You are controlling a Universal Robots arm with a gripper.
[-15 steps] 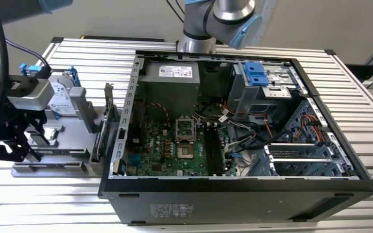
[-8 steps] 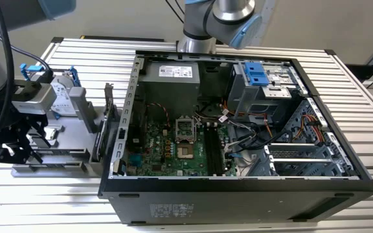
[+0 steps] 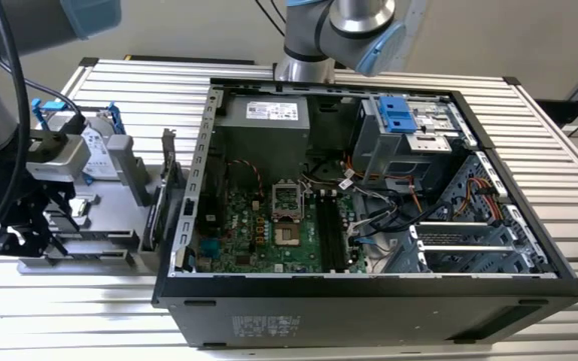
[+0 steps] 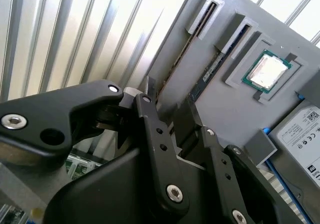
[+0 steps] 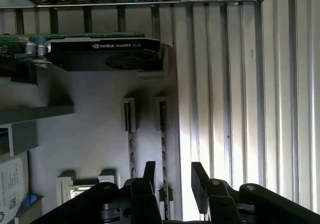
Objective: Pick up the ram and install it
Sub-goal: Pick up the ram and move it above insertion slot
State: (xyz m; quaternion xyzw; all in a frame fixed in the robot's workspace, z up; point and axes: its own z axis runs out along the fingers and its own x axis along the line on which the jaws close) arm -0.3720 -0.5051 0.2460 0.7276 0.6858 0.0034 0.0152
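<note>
The ram (image 5: pixel 162 126) stands on edge in the slot nearest the rim of a grey parts tray (image 5: pixel 90 114). A second stick (image 5: pixel 129 129) stands in the slot beside it. My gripper (image 5: pixel 172 173) hangs just above the tray, open, with its two black fingers (image 5: pixel 200 180) either side of the line of the ram's slot and not touching it. In the second wrist view the ram (image 4: pixel 189 38) runs in under the gripper (image 4: pixel 170 102), next to the greener stick (image 4: pixel 212 67). In the exterior view the gripper (image 3: pixel 53 222) is over the tray (image 3: pixel 98 199), at that view's left.
A dark expansion card (image 5: pixel 105 54) stands on the tray beyond the slots. The tray also holds a processor (image 4: pixel 265 69) and a hard drive (image 4: pixel 300 129). The open computer case (image 3: pixel 369 188) with its green mainboard (image 3: pixel 269 226) lies beside the tray on the slatted metal table (image 3: pixel 560 150).
</note>
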